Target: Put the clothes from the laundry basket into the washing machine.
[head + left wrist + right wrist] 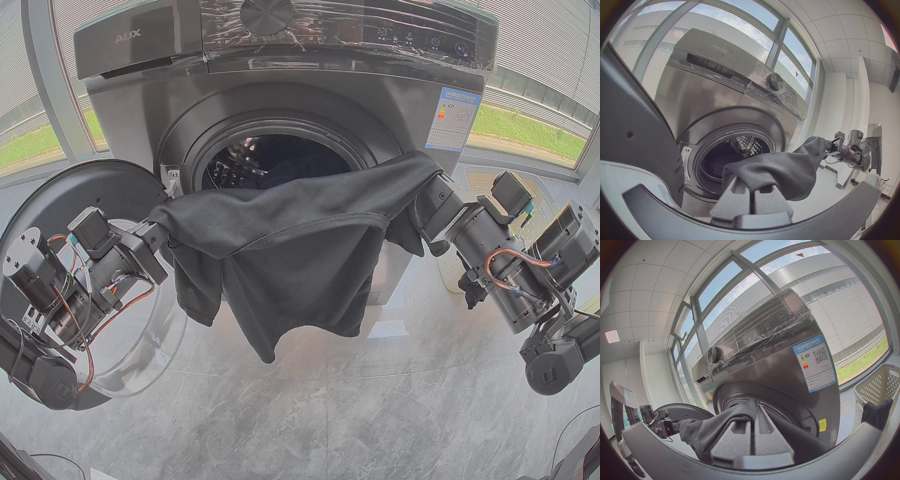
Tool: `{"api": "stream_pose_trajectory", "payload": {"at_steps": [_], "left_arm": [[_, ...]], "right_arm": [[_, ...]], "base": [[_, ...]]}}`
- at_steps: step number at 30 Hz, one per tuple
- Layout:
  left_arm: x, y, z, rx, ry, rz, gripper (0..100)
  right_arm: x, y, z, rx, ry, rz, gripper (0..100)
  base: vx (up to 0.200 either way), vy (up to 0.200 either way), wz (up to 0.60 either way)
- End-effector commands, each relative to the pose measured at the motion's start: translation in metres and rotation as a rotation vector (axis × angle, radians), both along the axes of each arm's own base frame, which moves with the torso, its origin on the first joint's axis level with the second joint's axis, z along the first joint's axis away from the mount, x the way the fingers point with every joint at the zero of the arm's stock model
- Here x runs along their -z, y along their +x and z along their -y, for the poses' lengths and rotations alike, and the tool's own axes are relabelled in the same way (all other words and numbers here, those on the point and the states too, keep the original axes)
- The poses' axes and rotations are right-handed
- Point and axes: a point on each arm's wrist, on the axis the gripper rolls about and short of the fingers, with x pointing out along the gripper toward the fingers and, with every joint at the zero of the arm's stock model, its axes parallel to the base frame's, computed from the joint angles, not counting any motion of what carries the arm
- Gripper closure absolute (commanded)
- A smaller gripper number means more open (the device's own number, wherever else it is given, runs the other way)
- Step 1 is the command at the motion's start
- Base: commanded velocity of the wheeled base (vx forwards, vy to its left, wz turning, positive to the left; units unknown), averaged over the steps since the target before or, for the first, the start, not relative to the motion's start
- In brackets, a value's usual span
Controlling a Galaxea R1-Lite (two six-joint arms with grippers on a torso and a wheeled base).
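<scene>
A black shirt (294,231) hangs stretched between my two grippers, in front of the washing machine (281,81) and its open drum (275,164). My left gripper (156,228) is shut on the shirt's left end; my right gripper (431,187) is shut on its right end. The shirt's lower part droops toward the floor. In the left wrist view the left gripper (752,187) pinches the dark shirt (781,172), with the drum (731,156) behind it. In the right wrist view the right gripper (753,418) clamps the shirt (718,427). A white laundry basket (878,390) stands beside the machine with dark cloth (876,413) over its rim.
The machine's round door (94,281) is swung open to the left, behind my left arm. A grey tiled floor (350,406) lies in front of the machine. Large windows (537,94) run behind it.
</scene>
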Motion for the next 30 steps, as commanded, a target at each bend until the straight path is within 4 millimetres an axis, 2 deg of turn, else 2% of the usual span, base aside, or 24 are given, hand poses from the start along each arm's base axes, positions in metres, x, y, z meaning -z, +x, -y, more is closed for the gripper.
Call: {"api": "stream_pose_trajectory", "payload": {"at_steps": [1, 16, 26, 30], "left_arm": [[0.004, 0.004, 0.000, -0.009, 0.004, -0.012, 100], [0.004, 0.003, 0.008, 0.008, 0.000, -0.012, 100], [-0.003, 0.010, 0.039, 0.102, -0.012, 0.027, 100], [-0.010, 0.017, 0.059, 0.153, -0.023, 0.060, 100]], "right_arm": [[0.000, -0.002, -0.001, -0.006, 0.001, 0.001, 100], [0.005, -0.002, 0.000, -0.007, -0.009, -0.016, 100], [0.028, -0.003, 0.004, 0.000, -0.069, -0.092, 100], [0.042, 0.003, 0.001, 0.004, -0.093, -0.134, 100]], "base": [[0.000, 0.000, 0.00], [0.000, 0.000, 0.00], [0.000, 0.000, 0.00], [0.000, 0.000, 0.00]]}}
